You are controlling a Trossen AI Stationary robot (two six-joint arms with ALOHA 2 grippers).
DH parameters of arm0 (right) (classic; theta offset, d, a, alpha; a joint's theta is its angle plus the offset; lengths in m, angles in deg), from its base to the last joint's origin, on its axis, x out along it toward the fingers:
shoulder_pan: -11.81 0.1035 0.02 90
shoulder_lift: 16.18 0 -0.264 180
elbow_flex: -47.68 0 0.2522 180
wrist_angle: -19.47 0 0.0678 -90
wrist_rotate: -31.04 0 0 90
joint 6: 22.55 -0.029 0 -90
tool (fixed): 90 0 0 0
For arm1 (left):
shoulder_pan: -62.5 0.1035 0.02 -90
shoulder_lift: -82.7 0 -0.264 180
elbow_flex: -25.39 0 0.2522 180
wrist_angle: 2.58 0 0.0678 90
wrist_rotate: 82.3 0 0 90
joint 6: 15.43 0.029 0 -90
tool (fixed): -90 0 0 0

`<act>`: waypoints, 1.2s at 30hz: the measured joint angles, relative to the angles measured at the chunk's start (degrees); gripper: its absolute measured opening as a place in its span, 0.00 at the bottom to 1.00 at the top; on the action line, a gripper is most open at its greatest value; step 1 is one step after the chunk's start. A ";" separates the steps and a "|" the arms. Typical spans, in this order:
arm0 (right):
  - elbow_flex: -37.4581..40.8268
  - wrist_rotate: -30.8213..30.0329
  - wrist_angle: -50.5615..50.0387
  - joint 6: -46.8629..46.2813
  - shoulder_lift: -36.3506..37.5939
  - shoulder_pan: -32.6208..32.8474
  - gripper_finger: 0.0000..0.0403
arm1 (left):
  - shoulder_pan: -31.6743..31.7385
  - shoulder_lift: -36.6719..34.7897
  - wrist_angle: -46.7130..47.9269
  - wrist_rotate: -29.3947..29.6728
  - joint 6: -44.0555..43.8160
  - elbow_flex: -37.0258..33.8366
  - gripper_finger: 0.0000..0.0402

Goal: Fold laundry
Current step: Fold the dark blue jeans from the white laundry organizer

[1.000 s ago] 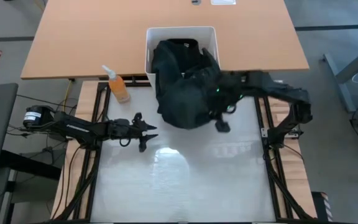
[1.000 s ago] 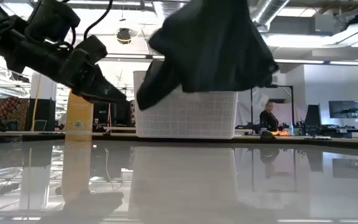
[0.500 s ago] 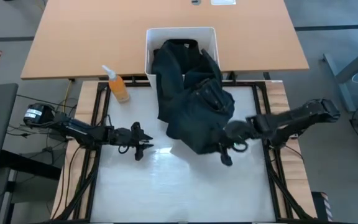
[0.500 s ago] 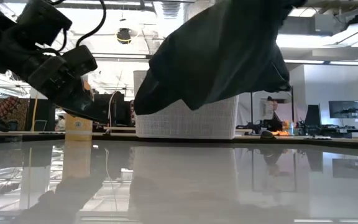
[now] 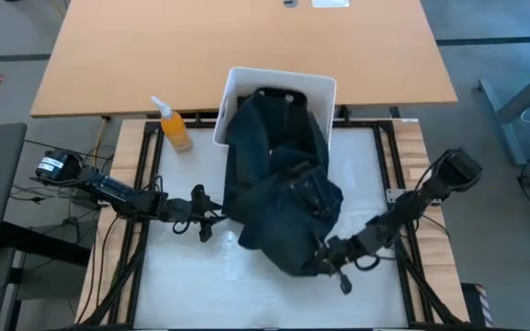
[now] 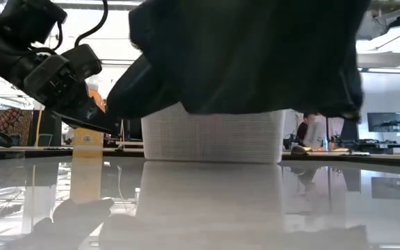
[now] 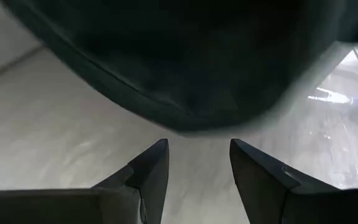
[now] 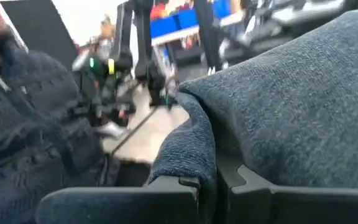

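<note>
Glossy white tabletop [image 5: 191, 285] mirrors the workshop behind it. Dark laundry [image 5: 279, 198] trails from the white bin [image 5: 320, 92], pinched by the right tool [image 5: 331, 267]; the left tool [image 5: 212, 221] hovers spread beside it.

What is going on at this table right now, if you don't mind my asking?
The right gripper is shut on a dark garment, which stretches from the white bin at the back of the table out over the white table top. The left gripper hangs open beside the cloth, not touching it. An orange spray bottle stands left of the bin.
</note>
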 joint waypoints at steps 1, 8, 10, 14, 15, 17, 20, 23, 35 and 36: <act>-0.86 0.02 -1.00 -0.65 -1.38 0.29 0.07 | 0.00 0.00 0.00 0.28 -0.18 0.00 0.40; -5.40 1.96 -19.73 -14.44 -5.08 0.25 0.07 | 0.08 0.00 -0.02 1.75 -1.47 0.04 0.40; -6.54 4.01 -29.64 -19.96 -4.63 -0.23 0.07 | 0.28 0.00 -0.21 2.25 -1.57 0.07 0.40; -8.27 6.42 -47.02 -28.61 -3.81 -0.52 0.07 | 1.19 0.00 -2.00 3.37 -1.70 0.11 0.40; -8.32 7.25 -50.30 -30.07 -3.81 -0.52 0.07 | 1.55 0.00 -2.69 3.41 -1.72 0.13 0.40; -8.30 8.46 -55.86 -31.82 -3.95 -0.52 0.07 | 2.27 0.00 -4.24 3.54 -1.72 0.13 0.40; -8.34 9.03 -59.94 -31.52 -3.51 -0.97 0.09 | 3.52 0.00 -6.69 3.95 -1.42 0.14 0.40; -8.30 9.28 -62.19 -27.02 -2.15 -2.32 0.11 | 5.14 0.00 -9.37 5.55 -0.39 0.15 0.40; -8.21 11.54 -70.73 -16.15 11.06 -15.28 0.12 | 8.21 0.02 -10.44 -5.67 15.12 8.33 0.40; -8.21 12.55 -71.10 -16.20 12.28 -15.81 0.12 | 7.80 0.02 -7.96 -5.69 17.09 9.98 0.40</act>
